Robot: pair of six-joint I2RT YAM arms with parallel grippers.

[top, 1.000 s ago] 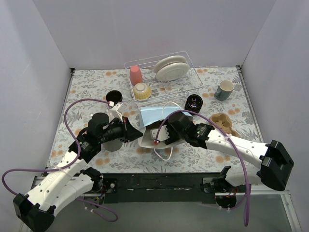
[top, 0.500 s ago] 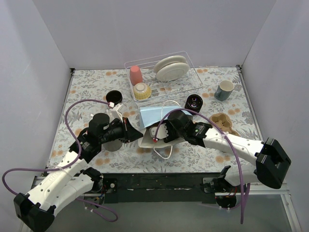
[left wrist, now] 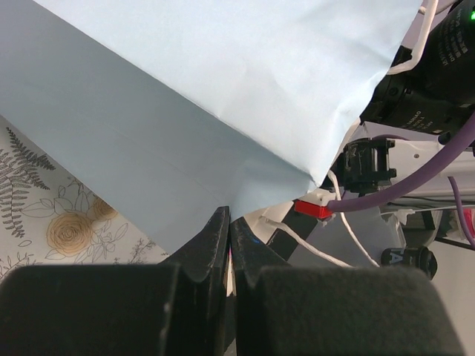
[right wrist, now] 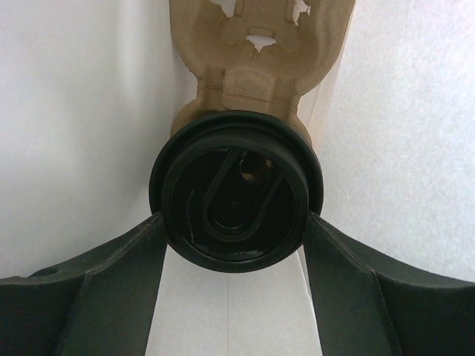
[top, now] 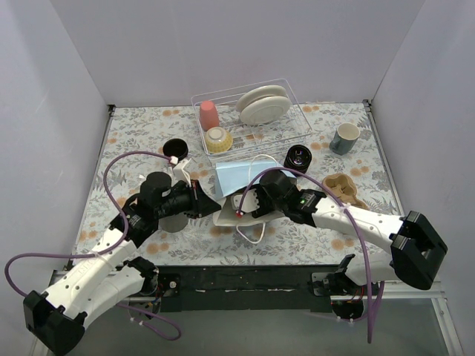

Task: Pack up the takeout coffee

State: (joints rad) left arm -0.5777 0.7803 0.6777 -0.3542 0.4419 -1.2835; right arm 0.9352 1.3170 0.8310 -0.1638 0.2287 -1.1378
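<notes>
A light blue paper bag (top: 232, 176) lies open in the middle of the table, white inside (right wrist: 74, 111). My left gripper (top: 208, 204) is shut on the bag's edge (left wrist: 185, 89), its jaws pressed together on it (left wrist: 228, 222). My right gripper (top: 250, 205) reaches into the bag's mouth and holds a black lidded coffee cup (right wrist: 235, 200). The cup rests against a brown cardboard carrier (right wrist: 256, 44) inside the bag. Two more black cups stand on the table, one at the left (top: 175, 148) and one right of the bag (top: 298, 156).
A clear dish rack (top: 293, 100) at the back holds a pink cup (top: 209, 114), a yellow bowl (top: 219, 139) and plates (top: 263, 104). A blue-grey mug (top: 345, 138) stands at the back right. A second cardboard carrier (top: 344, 189) lies right of the bag.
My left arm has hardly moved, still holding the bag's edge. My right gripper has moved a little further into the bag with the cup.
</notes>
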